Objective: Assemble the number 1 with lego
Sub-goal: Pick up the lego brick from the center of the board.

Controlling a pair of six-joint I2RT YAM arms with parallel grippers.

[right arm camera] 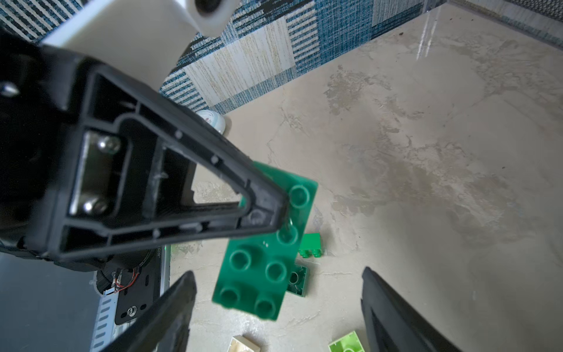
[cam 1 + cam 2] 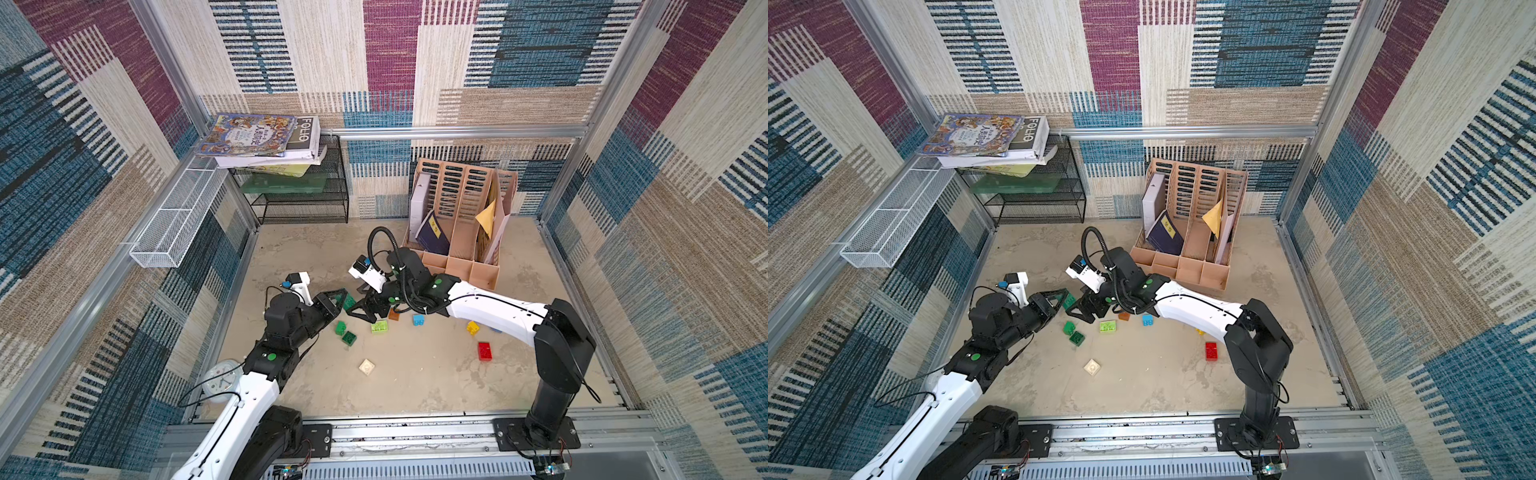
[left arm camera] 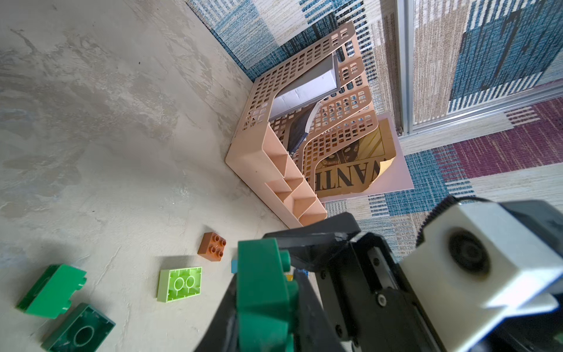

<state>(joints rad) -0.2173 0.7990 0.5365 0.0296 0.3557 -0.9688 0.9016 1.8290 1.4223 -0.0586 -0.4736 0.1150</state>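
Note:
My left gripper (image 2: 343,298) is shut on a long green lego brick (image 3: 263,286), held above the floor with its studs sideways. In the right wrist view that brick (image 1: 262,262) hangs between the spread fingers of my right gripper (image 1: 275,272), which is open and does not touch it. Loose lego lies below on the floor: a green brick (image 2: 340,327), a dark green one (image 2: 349,337), lime (image 2: 379,327), brown (image 2: 393,314), blue (image 2: 418,319), yellow (image 2: 472,327), red (image 2: 484,350) and cream (image 2: 366,367).
A peach file organiser (image 2: 461,266) with books stands at the back right. A black mesh rack (image 2: 303,208) carrying books is at the back left, with a white wire basket (image 2: 174,224) on the left wall. A small clock (image 2: 218,380) sits by my left arm.

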